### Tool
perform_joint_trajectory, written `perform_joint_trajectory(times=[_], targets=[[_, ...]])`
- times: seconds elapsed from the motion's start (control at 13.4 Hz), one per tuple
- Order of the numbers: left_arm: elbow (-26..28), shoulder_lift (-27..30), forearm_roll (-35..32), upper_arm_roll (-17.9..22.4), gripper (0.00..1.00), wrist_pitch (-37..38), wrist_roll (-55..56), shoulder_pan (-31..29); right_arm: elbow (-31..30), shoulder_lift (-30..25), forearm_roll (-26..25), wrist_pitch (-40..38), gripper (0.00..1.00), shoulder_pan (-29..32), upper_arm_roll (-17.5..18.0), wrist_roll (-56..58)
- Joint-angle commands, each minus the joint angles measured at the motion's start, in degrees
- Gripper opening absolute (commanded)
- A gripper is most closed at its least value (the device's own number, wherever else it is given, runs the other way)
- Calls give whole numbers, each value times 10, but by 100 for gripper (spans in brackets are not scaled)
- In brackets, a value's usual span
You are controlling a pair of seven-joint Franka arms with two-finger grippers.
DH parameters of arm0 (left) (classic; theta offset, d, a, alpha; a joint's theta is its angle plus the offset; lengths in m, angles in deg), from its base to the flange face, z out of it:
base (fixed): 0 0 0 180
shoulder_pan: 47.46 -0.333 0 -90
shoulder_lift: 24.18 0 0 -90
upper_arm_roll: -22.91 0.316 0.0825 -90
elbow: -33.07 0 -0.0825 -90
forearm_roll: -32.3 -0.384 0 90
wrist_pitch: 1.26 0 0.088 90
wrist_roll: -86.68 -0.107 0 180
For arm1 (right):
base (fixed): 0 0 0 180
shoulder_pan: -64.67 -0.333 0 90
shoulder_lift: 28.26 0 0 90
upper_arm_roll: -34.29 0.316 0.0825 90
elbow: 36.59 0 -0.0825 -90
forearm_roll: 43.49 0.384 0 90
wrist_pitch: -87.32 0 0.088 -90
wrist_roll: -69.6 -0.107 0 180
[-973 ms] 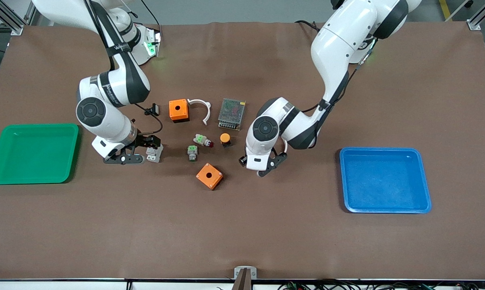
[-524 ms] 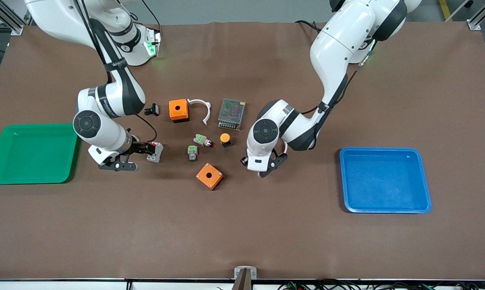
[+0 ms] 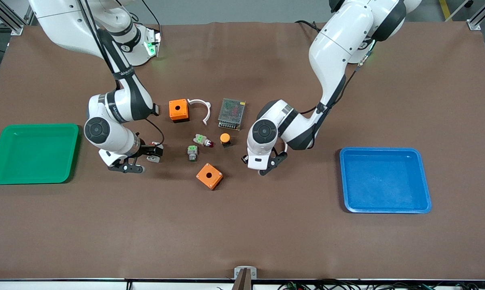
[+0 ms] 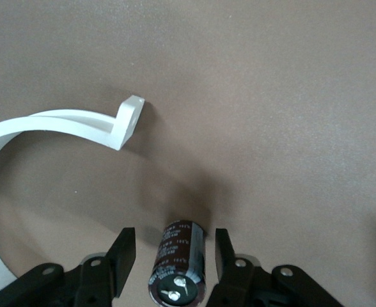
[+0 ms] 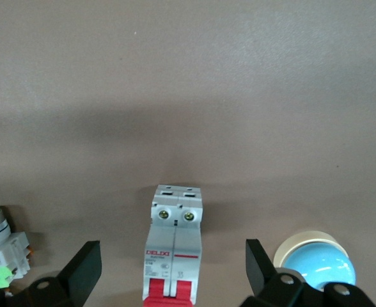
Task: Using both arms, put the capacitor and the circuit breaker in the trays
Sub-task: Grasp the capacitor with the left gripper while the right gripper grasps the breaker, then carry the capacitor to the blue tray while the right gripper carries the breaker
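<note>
Capacitor (image 4: 177, 262), a tiny glossy black cylinder with pale print and a shiny end, lies on the matte brown mat (image 3: 242, 225), at four o'clock from the orange-capped black button (image 3: 225, 138). The left gripper (image 4: 174, 238) straddles it, fingers apart with slim gaps. The light-grey plastic rectangular circuit breaker (image 5: 173, 249), with red levers, lies at nine o'clock from the green-topped grey switch (image 3: 192, 152), between the right gripper's (image 5: 172, 268) wide-spread fingers.

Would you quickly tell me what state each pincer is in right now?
Left pincer: open, jaws either side of the capacitor, gaps showing.
Right pincer: wide open, straddling the circuit breaker, not touching it.
</note>
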Motion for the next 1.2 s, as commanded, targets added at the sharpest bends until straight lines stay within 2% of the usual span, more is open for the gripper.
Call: perform_joint_trajectory(times=[0.0,0.15,0.22,0.3,0.45,0.82,0.97,1.12], targets=[[0,-1,-2,3,55,-10,14,6,-10,0,10,3,98,-2,0,-10],[-1,-1,-2,3,43,-10,14,9,-14,0,10,2,94,-2,0,-10],[-1,-1,-2,3,33,-10,14,9,-14,1,10,2,86,-2,0,-10],[-1,1,-2,3,18,-10,16,9,-15,1,10,2,80,-2,0,-10],[-2,4,-3,3,1,-10,37,9,-17,1,10,-1,65,-3,0,-10],[-6,39,-12,4,0,-9,-2,-46,-18,2,11,2,27,-7,0,-11],[-6,61,-12,3,0,-5,-47,-78,-18,1,11,2,19,-7,0,-11],[-6,75,-12,3,0,-3,-91,-111,-17,0,11,-5,17,-6,0,-13]])
